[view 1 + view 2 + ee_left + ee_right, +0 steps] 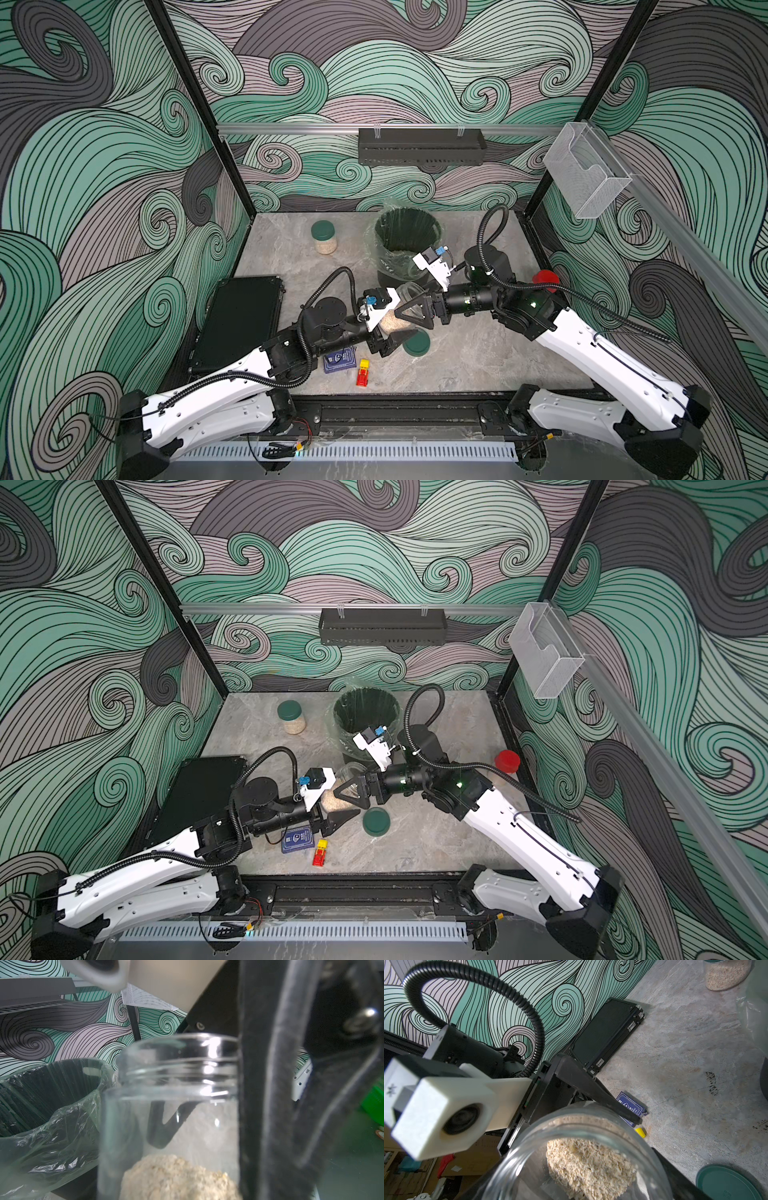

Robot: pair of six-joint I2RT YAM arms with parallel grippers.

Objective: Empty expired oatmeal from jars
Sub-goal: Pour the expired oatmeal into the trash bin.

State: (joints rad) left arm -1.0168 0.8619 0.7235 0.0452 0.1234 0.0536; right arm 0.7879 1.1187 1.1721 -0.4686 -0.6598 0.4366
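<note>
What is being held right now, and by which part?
The open jar, gripped at its lower body by the left gripper; the right gripper straddles its neck, grip unclear.

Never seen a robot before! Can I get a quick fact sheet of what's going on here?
Open jar: lidless, gripped by left fingers, some oatmeal inside
Right fingers: beside the jar's mouth, grip unclear
Loose green lid: flat on table, near the jar
Bin: black, clear liner, behind the jar
Other things: green-lidded jar, back left; red round object, right side
</note>
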